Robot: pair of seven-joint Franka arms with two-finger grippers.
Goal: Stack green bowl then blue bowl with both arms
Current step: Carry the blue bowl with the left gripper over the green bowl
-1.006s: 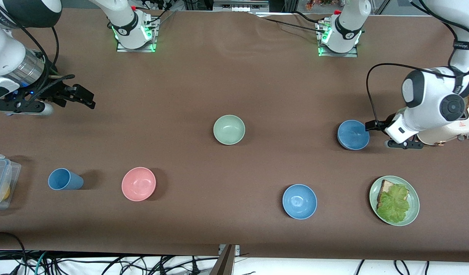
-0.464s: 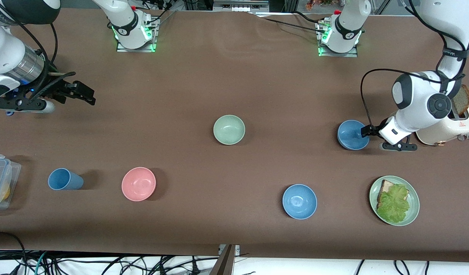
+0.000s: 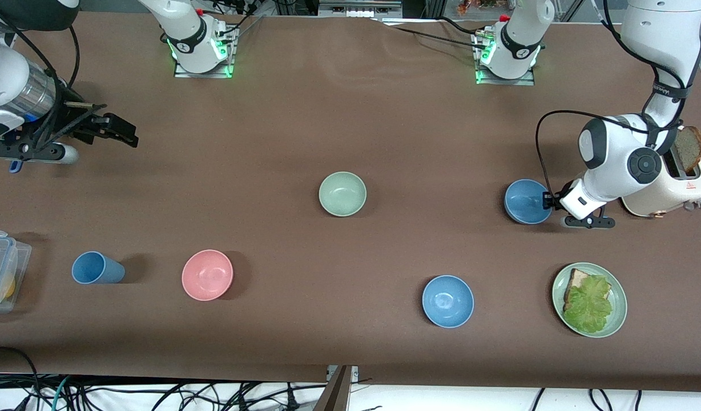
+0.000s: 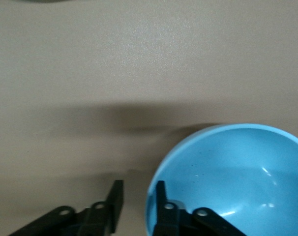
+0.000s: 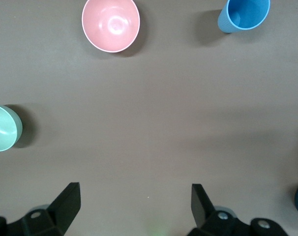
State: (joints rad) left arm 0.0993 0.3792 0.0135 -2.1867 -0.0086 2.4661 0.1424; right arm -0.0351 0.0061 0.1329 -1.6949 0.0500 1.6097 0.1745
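Note:
The green bowl [image 3: 342,194] stands alone at the table's middle and also shows in the right wrist view [image 5: 4,129]. The blue bowl [image 3: 526,201] stands toward the left arm's end, beside the toaster. My left gripper [image 3: 548,200] is low at that bowl's rim. In the left wrist view, the gripper [image 4: 138,191] straddles the rim of the blue bowl [image 4: 237,177], with one finger inside, one outside and a gap left, so it is open. My right gripper [image 3: 122,130] is wide open and empty over bare table at the right arm's end [image 5: 136,191].
A white toaster [image 3: 667,191] holding bread stands right by the left arm. A green plate [image 3: 617,319] with toast and lettuce, a brighter blue bowl [image 3: 448,301], a pink bowl [image 3: 207,274], a blue cup [image 3: 96,268] and a plastic box [image 3: 2,268] lie nearer the front camera.
My left gripper has moved in onto the blue bowl's rim. My right gripper has drifted a little toward the robots' bases. The bowls have not moved.

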